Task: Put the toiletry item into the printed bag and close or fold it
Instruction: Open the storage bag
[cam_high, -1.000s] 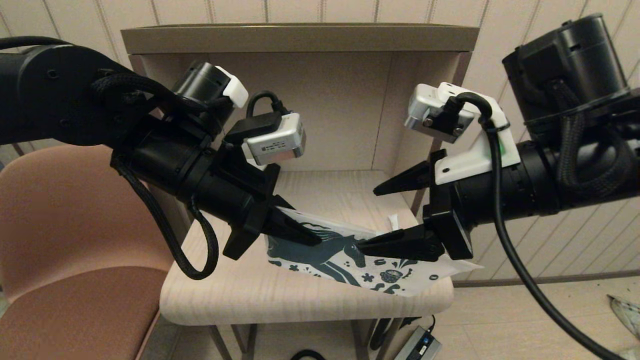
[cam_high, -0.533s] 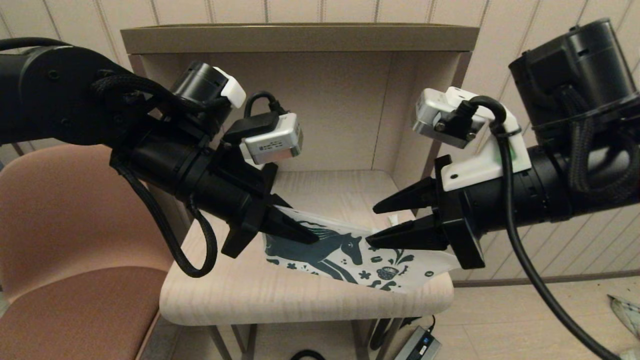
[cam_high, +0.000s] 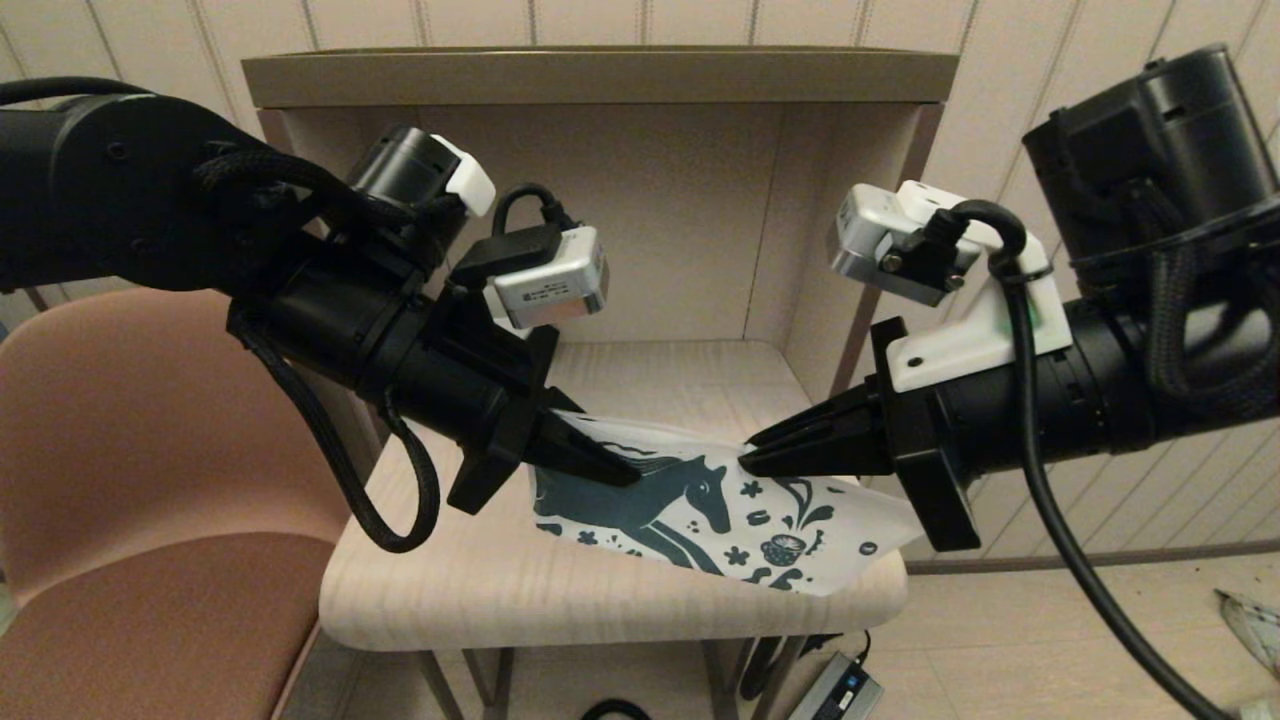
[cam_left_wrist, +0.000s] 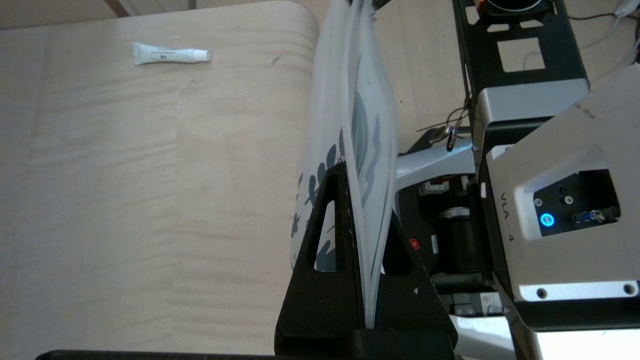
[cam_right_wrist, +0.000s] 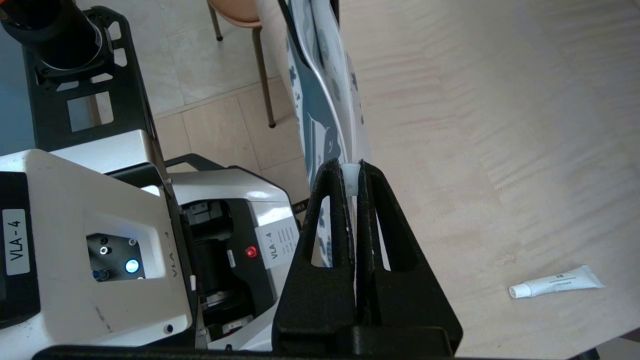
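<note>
The printed bag (cam_high: 760, 520) hangs slanted just above the light wooden shelf (cam_high: 560, 590), stretched between both grippers. My left gripper (cam_high: 628, 472) is shut on the bag's left edge, over the horse's tail. My right gripper (cam_high: 748, 462) is shut on the bag's upper edge near the horse's head, with a small white tab pinched at its fingertips (cam_right_wrist: 352, 175). In the left wrist view the bag (cam_left_wrist: 367, 100) runs edge-on between that gripper's jaws (cam_left_wrist: 357, 200). The toiletry item (cam_left_wrist: 170, 53) (cam_right_wrist: 555, 282) lies flat on the wood, apart from the bag; the head view hides it.
The shelf is a cubby with a back wall, side walls (cam_high: 800, 250) and a top board. A brown chair (cam_high: 130, 480) stands at the left. A power adapter (cam_high: 838, 690) lies on the floor below. The robot's base (cam_right_wrist: 100, 225) shows beyond the shelf's front edge in the wrist views.
My right gripper's fingers came together from wide open and now pinch the bag's upper edge. The bag's right side has lifted slightly. The left gripper has kept its hold.
</note>
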